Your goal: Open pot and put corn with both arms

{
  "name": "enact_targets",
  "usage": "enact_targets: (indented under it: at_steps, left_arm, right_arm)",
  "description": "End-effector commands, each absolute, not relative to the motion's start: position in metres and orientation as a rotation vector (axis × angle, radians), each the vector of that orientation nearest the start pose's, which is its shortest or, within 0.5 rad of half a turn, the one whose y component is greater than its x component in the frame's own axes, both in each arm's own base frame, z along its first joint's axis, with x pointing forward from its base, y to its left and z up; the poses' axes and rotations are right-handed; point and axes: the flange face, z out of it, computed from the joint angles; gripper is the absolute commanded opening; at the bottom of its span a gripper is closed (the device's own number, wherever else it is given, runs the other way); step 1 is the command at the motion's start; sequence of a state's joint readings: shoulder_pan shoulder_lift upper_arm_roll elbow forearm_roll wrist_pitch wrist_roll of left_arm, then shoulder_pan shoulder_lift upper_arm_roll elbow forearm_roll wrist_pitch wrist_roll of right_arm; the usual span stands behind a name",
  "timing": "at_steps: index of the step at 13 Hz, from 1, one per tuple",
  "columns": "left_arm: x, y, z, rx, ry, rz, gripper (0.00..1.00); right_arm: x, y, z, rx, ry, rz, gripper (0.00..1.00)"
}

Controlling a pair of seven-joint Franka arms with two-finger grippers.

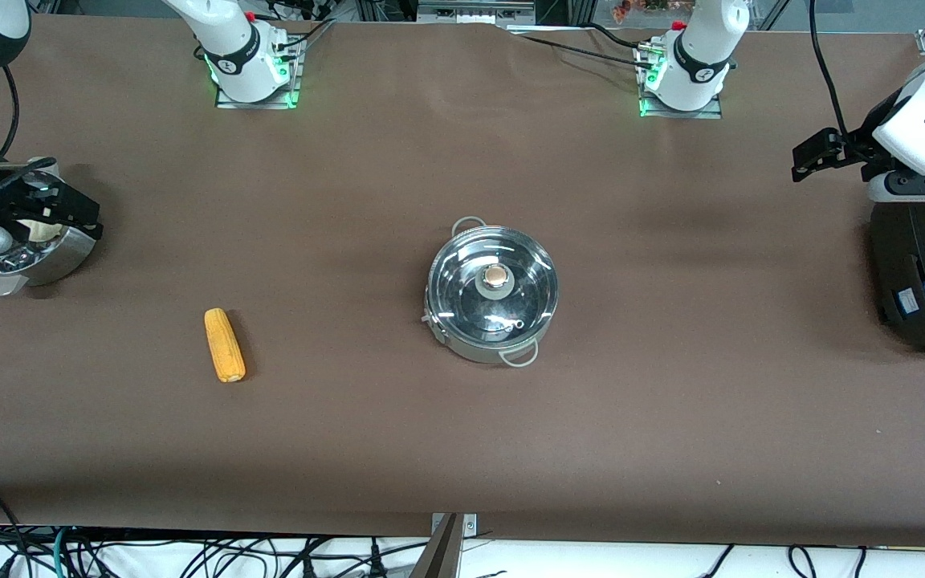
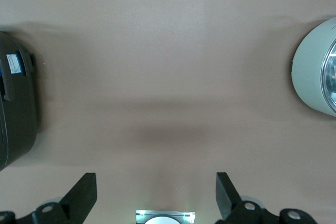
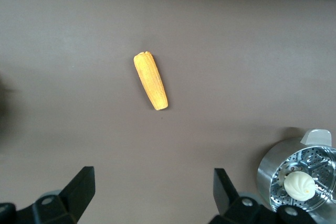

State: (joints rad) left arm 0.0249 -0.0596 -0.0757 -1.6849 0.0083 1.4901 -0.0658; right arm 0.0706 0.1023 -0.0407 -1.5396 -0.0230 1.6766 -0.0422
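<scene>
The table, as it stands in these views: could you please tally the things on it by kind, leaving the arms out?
Steel pots: 2, the pot with its glass lid on, and the steamer pot
Black cookers: 1, the black cooker
Corn cobs: 1, the corn
Buns: 1, the bun in the steamer pot
Total: 5

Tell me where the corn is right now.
The corn lies on the bare table, toward the right arm's end, nearer the front camera than the steamer pot, well apart from the lidded pot.
</scene>
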Motion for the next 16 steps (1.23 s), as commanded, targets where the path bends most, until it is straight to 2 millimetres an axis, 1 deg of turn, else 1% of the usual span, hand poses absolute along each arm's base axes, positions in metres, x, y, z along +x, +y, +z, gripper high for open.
enact_targets:
  at_steps: [1,12,16]
  left_arm:
    - [0.5237,-0.0265,0.6033,-3.106,-0.011,0.21,1.0]
    - [0.5246,-0.0258,0.6017,-3.106,-0.032,0.215,1.0]
    - [0.5247,-0.0227,0.6017,-3.108,-0.039,0.216,1.0]
  right_arm:
    - [0.5928,0.0219,0.5913,-3.154,-0.103,-0.039,1.0]
    - [0.5929,0.0236,0.5928,-3.156,-0.108,-0.044,1.0]
    - [0.5929,0.0235,0.5928,-3.157,-0.111,-0.044,1.0]
